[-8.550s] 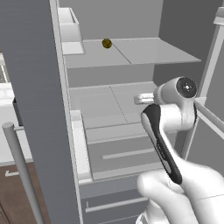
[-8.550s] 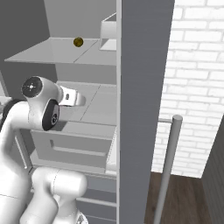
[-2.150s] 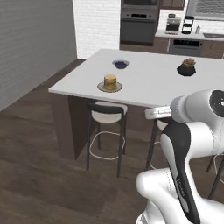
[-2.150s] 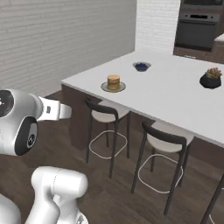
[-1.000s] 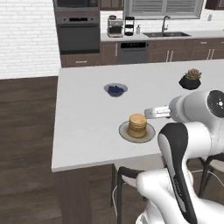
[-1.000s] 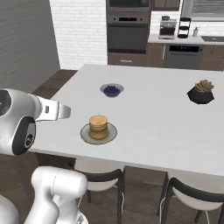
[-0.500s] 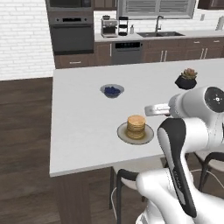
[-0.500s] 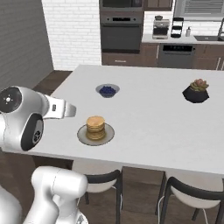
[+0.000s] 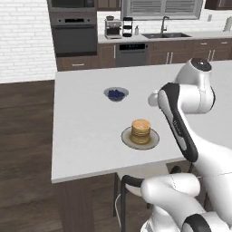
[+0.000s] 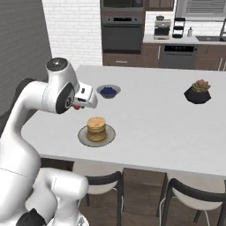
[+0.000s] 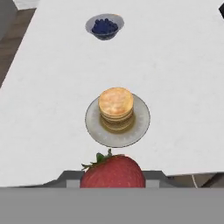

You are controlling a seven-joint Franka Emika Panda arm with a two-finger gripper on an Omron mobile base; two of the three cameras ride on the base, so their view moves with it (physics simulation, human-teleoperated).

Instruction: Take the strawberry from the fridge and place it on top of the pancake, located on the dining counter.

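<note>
My gripper (image 10: 80,105) is shut on the strawberry (image 11: 113,171), a red fruit with green leaves that sits at the bottom of the hand view. It hangs above the near part of the dining counter (image 10: 150,128), short of and higher than the pancake (image 11: 116,103). The golden-brown stack rests on a round grey plate (image 11: 138,126), untouched, near the counter's front edge (image 9: 141,129) (image 10: 96,127). A bit of red strawberry (image 10: 77,106) peeks out under the hand. The fridge is out of view.
A small bowl of blue berries (image 10: 108,91) (image 9: 116,94) stands behind the pancake. A dark pot with a plant (image 10: 197,92) is at the counter's far right. Stools (image 10: 187,196) (image 9: 129,188) are tucked under the near edge. Ovens and cabinets line the back wall.
The background has not shifted, so the base has not moved and the counter looks no closer. The arm has swung the hand up and out over the counter, the strawberry still in its grip.
</note>
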